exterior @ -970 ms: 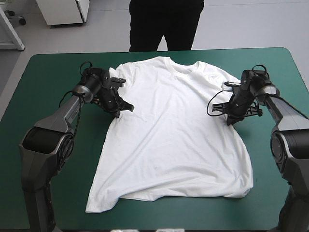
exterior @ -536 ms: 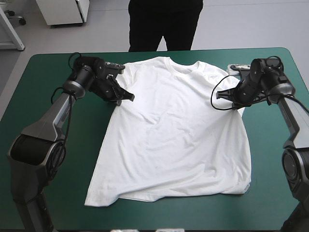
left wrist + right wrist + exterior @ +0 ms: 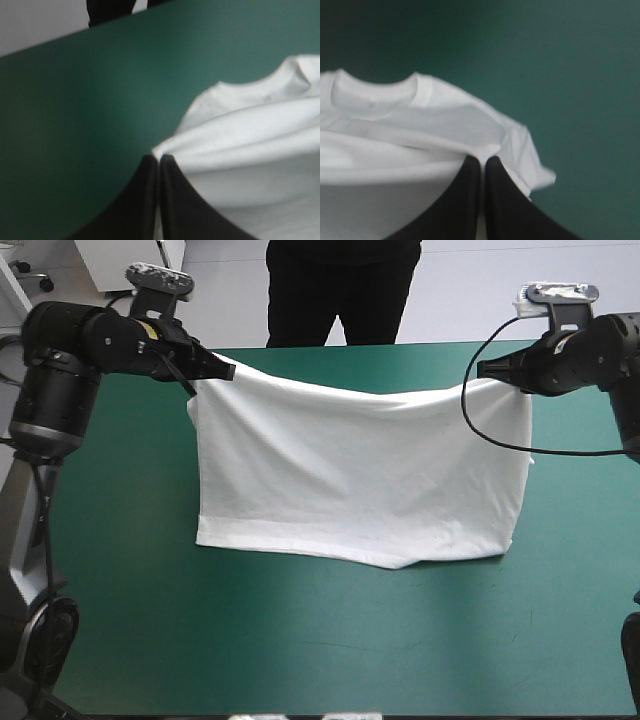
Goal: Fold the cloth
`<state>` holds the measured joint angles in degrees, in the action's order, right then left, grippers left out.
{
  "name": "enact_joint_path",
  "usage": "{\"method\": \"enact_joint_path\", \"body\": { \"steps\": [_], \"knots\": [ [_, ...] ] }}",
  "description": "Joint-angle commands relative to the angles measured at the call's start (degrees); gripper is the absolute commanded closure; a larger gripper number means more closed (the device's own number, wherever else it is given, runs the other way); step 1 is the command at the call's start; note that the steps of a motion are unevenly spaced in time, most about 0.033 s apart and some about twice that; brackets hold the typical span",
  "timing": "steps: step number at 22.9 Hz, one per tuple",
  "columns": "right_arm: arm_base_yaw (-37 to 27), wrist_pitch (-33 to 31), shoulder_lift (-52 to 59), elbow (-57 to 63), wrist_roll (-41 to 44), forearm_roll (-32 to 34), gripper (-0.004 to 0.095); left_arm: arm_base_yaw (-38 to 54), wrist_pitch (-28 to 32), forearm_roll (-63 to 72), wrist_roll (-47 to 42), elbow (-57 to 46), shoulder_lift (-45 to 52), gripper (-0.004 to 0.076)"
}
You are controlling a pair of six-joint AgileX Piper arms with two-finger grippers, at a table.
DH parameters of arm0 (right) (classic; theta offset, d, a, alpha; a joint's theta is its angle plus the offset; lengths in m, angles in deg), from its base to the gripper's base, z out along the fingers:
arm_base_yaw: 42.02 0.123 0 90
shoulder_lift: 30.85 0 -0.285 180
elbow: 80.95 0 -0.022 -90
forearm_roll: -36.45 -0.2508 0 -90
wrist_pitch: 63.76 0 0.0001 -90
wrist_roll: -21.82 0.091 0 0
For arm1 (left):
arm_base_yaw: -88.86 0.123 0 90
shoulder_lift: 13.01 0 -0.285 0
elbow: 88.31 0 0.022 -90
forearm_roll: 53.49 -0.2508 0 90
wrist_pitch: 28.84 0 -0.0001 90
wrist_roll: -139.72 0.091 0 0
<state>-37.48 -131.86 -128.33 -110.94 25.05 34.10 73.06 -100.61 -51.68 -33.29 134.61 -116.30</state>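
1. Left pincer (image 3: 215, 367) is clenched on one top corner of the white short-sleeved T-shirt (image 3: 360, 480).
2. Right pincer (image 3: 487, 368) is clenched on the opposite corner.
3. The shirt hangs stretched between them above the teal-green surface (image 3: 300, 640). I can't tell whether the hem touches it.
4. I can't make out the sleeves from the high view.

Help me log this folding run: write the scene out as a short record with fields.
item: white short-sleeved fabric T-shirt
item state: held up, stretched as a hanging sheet between both arms
left black-fingered tool: shut on one upper corner, raised above the table
right black-fingered tool: shut on the other upper corner, at about the same height
lower edge: hangs low over the teal-green table cover; contact cannot be told
fold: not yet made
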Motion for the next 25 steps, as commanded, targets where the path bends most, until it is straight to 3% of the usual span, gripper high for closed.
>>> {"method": "enact_joint_path", "body": {
  "steps": [1,6,12,25],
  "knots": [
    [0.13,2.26,4.32,-6.05,-1.18,0.48,0.0925,-0.12,2.99,-1.18,-0.52,4.55,5.70,0.0733],
    [0.13,2.06,7.11,-13.56,-1.18,0.48,0.0925,-0.12,6.68,-1.39,-1.55,7.68,10.10,0.0733],
    [0.13,3.89,7.60,-14.21,-1.47,0.48,0.0925,-0.12,7.75,-1.82,-1.55,8.21,10.03,0.0733],
    [0.03,28.94,-3.52,-14.21,-2.40,5.92,0.0925,-0.12,37.58,-14.56,-5.65,8.21,-2.27,0.0733]
  ]
}}
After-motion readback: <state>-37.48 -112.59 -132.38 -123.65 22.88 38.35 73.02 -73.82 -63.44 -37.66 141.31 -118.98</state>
